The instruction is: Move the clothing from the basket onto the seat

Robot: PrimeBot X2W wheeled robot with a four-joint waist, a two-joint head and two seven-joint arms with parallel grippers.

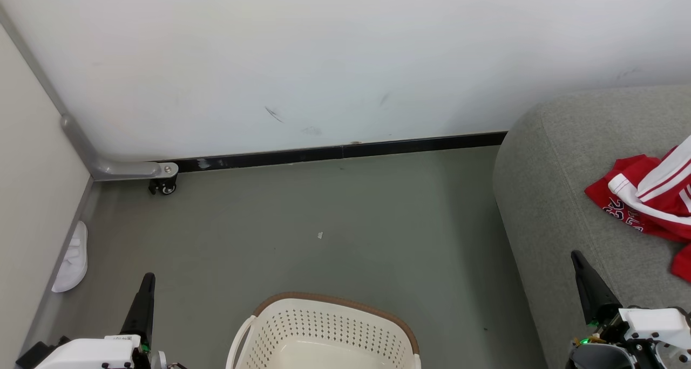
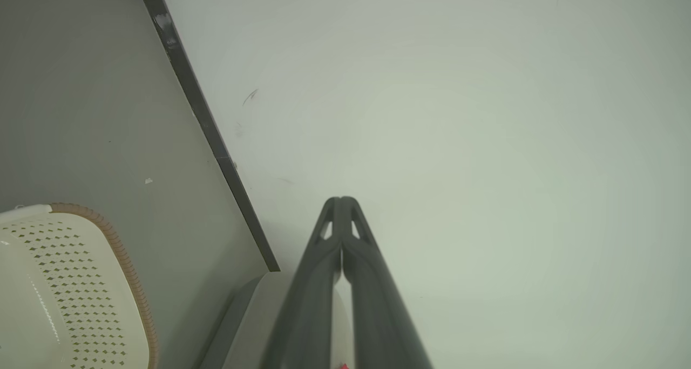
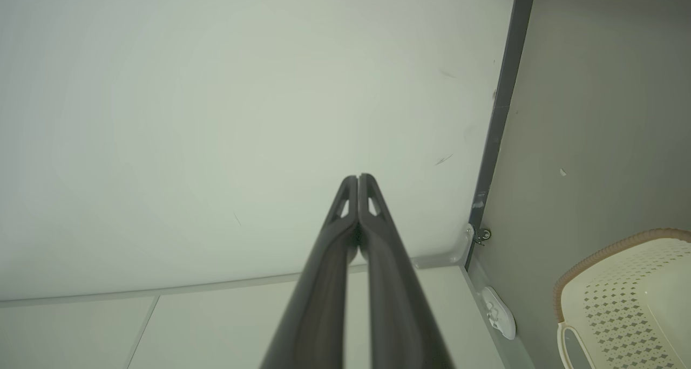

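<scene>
Head view, for your record: the clothing [image 1: 648, 196], red with white stripes and dark numbering, lies crumpled on top of the seat [image 1: 556, 185], set in from the seat's rounded left edge and running out of frame at the right. The basket [image 1: 334, 300] stands on the floor [image 1: 324, 218] to the left of the seat and apart from it. What you can see of its inside is plain cream plastic. A white slipper [image 1: 73, 258] lies at the floor's left edge, against the side panel.

Left wrist view: your left gripper [image 2: 341, 200] has its two fingers pressed together with nothing between them, aimed at the pale wall [image 2: 486, 115].

Right wrist view: your right gripper [image 3: 357, 177] is likewise closed tip to tip and holds nothing.
</scene>
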